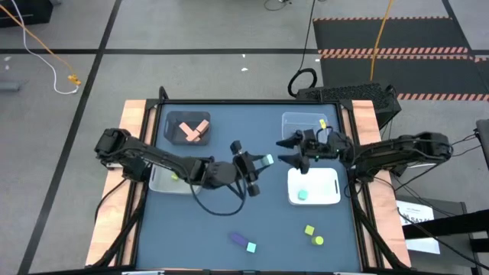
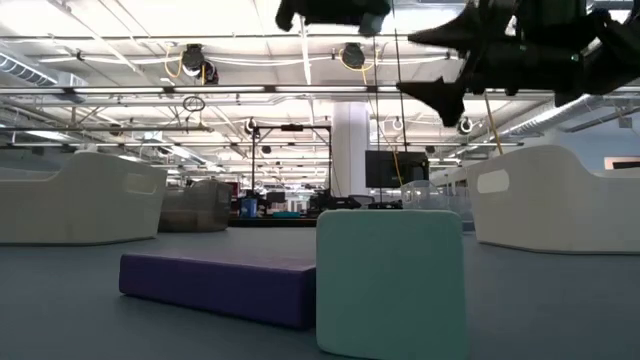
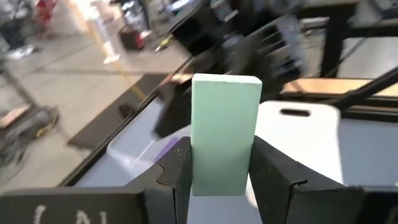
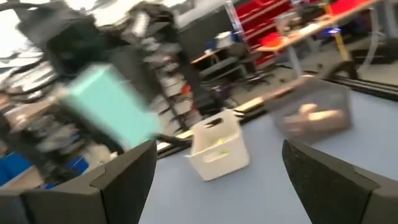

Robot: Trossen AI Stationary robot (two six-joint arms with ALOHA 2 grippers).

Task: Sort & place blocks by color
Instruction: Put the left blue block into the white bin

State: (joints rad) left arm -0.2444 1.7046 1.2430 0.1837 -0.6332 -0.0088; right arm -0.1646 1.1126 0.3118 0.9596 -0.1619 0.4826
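Two grippers of mine hang above the middle of the table. My left gripper (image 1: 256, 163) is clamped on a teal bar (image 3: 224, 134), fingers (image 3: 177, 177) pressing both its long sides, most of the bar sticking out past the tips. My right gripper (image 1: 290, 150) faces it from just beside, jaws spread wide and gripping nothing.

Below and to the right sits the white bin (image 1: 330, 200) with one teal block (image 1: 302, 195) inside. The grey bin (image 1: 174, 121) at the far left holds the salmon blocks (image 1: 194, 131); the clear bin (image 1: 293, 118) stands at the far right. Another white bin (image 1: 159, 183) lies under my left arm.

Open mat runs along the near edge, where a purple bar (image 1: 238, 239), a teal cube (image 1: 251, 247) and two yellow-green blocks (image 1: 312, 234) lie loose, well apart from the bins.
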